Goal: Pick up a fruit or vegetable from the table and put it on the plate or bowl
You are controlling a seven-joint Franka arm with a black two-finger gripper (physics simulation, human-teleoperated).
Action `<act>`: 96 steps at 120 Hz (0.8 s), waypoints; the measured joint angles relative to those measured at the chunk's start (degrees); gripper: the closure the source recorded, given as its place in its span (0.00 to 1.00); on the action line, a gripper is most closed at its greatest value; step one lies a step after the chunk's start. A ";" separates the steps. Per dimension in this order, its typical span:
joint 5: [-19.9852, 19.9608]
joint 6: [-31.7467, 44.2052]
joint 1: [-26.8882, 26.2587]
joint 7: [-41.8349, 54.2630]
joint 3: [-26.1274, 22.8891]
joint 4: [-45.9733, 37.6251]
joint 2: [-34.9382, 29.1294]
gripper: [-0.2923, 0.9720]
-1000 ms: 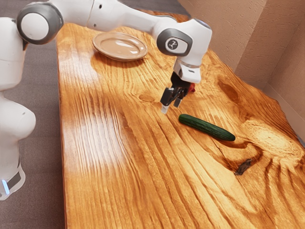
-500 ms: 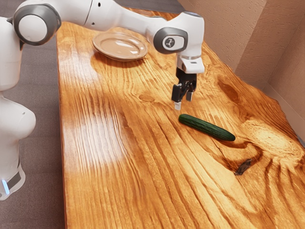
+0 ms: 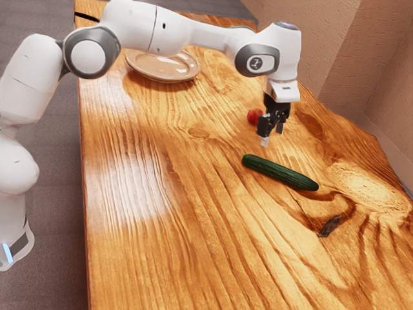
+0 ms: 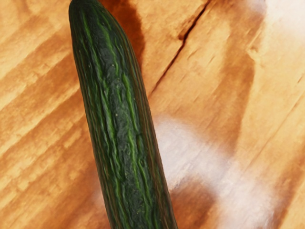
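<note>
Plate sits well apart from the tool, toward the exterior view's left. A small red fruit lies just beside the tool. The tool hangs released above the surface, grasping nothing. The cucumber lies flat near the tool, below it.

Grainy wooden table with a tan plate, a cucumber (dark green) and a small red fruit

Arm outstretched, jaws downward (parted)
</note>
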 joint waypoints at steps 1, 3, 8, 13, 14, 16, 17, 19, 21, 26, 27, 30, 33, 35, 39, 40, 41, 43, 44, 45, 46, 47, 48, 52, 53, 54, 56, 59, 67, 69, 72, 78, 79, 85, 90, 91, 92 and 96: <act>0.10 -0.09 -0.18 0.00 0.05 0.26 0.28 0.23; 0.28 -0.26 -0.55 0.00 0.12 0.73 0.77 0.23; 0.64 -0.60 -1.55 -0.01 0.23 1.76 2.09 0.23; 0.88 -0.81 -2.27 -0.01 0.31 2.41 3.46 0.23; 0.93 -0.83 -2.48 -0.01 0.39 2.52 3.79 0.23; 1.00 -0.88 -2.96 -0.01 0.68 2.78 4.40 0.23; 1.03 -0.90 -3.21 -0.01 0.88 2.92 4.68 0.23; 1.08 -0.95 -3.93 -0.01 1.44 3.27 5.27 0.23; 1.12 -0.99 -4.66 -0.01 2.08 3.67 5.86 0.23; 1.18 -1.08 -5.99 -0.02 3.08 4.71 7.30 0.23; 1.18 -1.09 -6.18 -0.02 3.20 4.86 7.56 0.23; 1.19 -1.13 -6.61 -0.03 3.47 5.27 8.26 0.23; 1.19 -1.15 -6.93 -0.03 3.64 5.55 8.81 0.23; 1.19 -1.17 -7.10 -0.04 3.72 5.82 9.14 0.23; 1.19 -1.18 -7.36 -0.05 3.84 6.42 9.69 0.23; 1.19 -1.19 -7.44 -0.05 3.88 6.66 9.87 0.23; 1.19 -1.19 -7.51 -0.06 3.91 6.86 10.03 0.23; 1.20 -1.20 -7.68 -0.06 3.97 7.31 10.35 0.23; 1.20 -1.21 -7.76 -0.06 3.99 7.55 10.50 0.23; 1.21 -1.22 -7.84 -0.07 4.01 7.79 10.63 0.23; 1.21 -1.22 -7.92 -0.07 4.09 8.10 10.81 0.23; 1.22 -1.23 -7.99 -0.07 4.17 8.38 10.96 0.23; 1.22 -1.23 -8.06 -0.07 4.26 8.67 11.11 0.23; 1.24 -1.25 -8.37 -0.08 4.55 9.56 11.60 0.23; 1.25 -1.26 -8.46 -0.08 4.60 9.77 11.73 0.23; 1.26 -1.26 -8.58 -0.09 4.64 10.01 11.91 0.23; 1.27 -1.27 -8.79 -0.09 4.71 10.40 12.23 0.23; 1.29 -1.28 -9.03 -0.10 4.81 10.81 12.62 0.23; 1.32 -1.29 -9.57 -0.12 4.94 11.42 13.61 0.23; 1.33 -1.29 -9.70 -0.13 4.95 11.59 13.83 0.23; 1.35 -1.27 -9.86 -0.14 4.96 11.90 14.13 0.23; 1.39 -1.20 -10.05 -0.15 4.98 12.35 14.71 0.23; 1.39 -1.19 -10.07 -0.15 4.98 12.47 14.82 0.23; 1.40 -1.11 -10.39 -0.17 5.63 13.22 15.46 0.23; 1.39 -1.06 -10.86 -0.19 6.37 14.16 16.10 0.23; 1.39 -1.05 -10.92 -0.19 6.46 14.32 16.21 0.23; 1.39 -1.04 -10.97 -0.19 6.54 14.51 16.35 0.23; 1.38 -1.01 -11.10 -0.21 6.77 15.09 16.80 0.23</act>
